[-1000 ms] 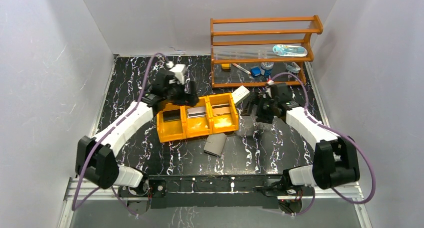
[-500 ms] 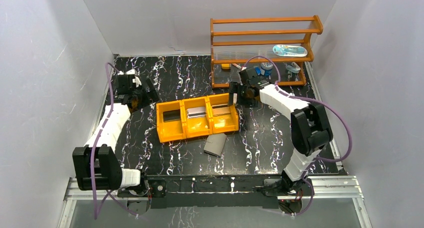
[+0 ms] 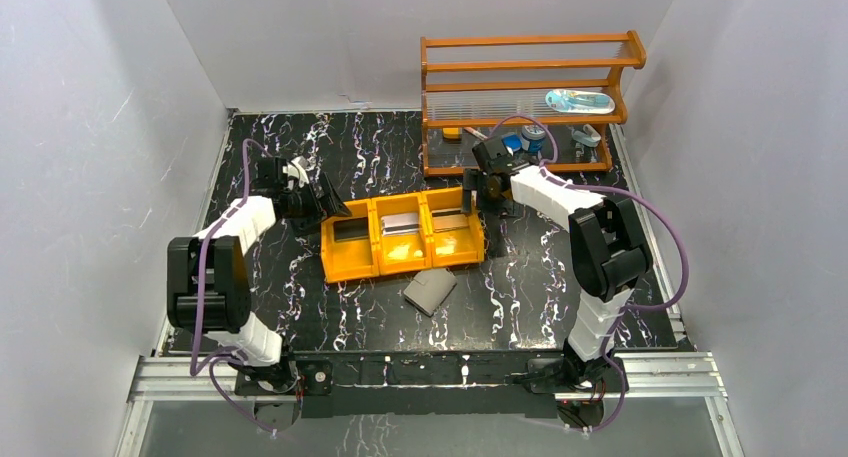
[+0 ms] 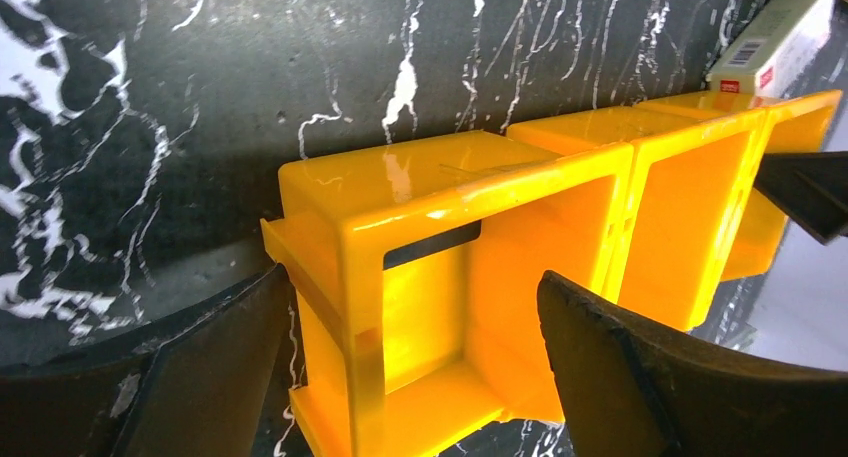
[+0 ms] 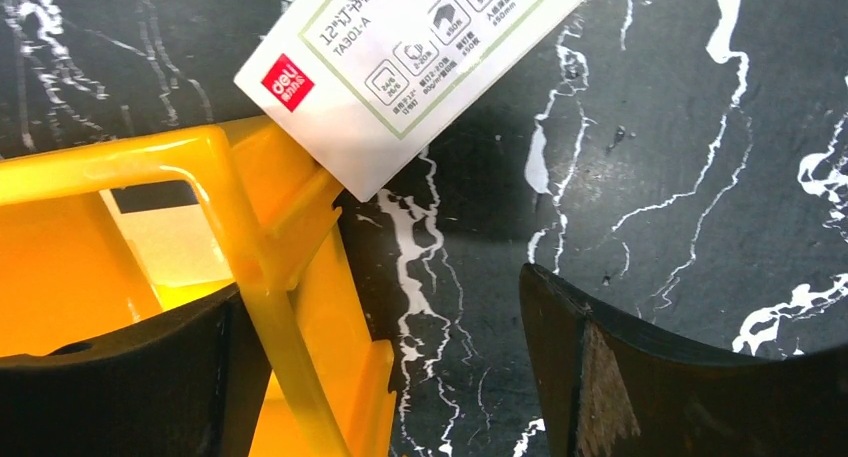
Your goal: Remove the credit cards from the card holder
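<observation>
- Overhead, near the middle of the worktop's (image 3: 290,312) front edge, the card holder (image 3: 430,291) lies flat, just in front of the orange tray (image 3: 400,267). The credit cards (image 3: 400,224) lie one to each tray compartment. None shows in the holder, so the job looks all but done.
- Same view: the left claw (image 3: 325,205) sits at the tray's left end and the right claw (image 3: 478,192) at its right end, close to the wooden rack (image 3: 525,82) at the rear.
- Left wrist: the claw is spread wide, astride the tray's left end wall, pinching nothing.
- Right wrist: this claw is spread too, with one finger over the end compartment and the other outside on the worktop. The white box (image 5: 400,57) meets the tray's corner, though whether it touches or overlaps I cannot tell.
- Risk: if either arm pulls away off-line, a finger could hook a wall and drag or tip the tray. That could spill the cards or push the tray onto the holder. The right claw could also knock the box.
</observation>
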You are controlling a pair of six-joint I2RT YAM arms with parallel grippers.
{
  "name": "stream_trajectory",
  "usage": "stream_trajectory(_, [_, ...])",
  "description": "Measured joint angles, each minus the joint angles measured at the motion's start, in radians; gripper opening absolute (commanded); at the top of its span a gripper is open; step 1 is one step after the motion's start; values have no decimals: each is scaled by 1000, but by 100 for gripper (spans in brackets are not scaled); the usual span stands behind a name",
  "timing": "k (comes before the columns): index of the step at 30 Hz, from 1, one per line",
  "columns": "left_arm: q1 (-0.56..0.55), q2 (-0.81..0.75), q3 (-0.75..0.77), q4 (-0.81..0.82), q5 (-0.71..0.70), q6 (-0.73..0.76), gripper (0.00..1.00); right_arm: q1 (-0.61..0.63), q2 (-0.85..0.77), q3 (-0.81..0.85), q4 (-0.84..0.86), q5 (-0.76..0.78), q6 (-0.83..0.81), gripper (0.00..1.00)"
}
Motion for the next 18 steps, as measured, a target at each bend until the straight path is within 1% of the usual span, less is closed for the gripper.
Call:
stream_trajectory(6, [0,76,46,30,104,5,90,-2,-19,-65,-2,46,29,90])
stream_trajectory(11, [-6,100,74,48,160,5,89,-4,-47,-85,0,60,49,91])
stream_trajectory(15, [-11,98,77,46,153,4,95,-10,-99,-87,0,52,47,93])
stream_trajectory(18, [-14,81,77,26,95,6,98,-14,-143,-87,-3,40,43,95])
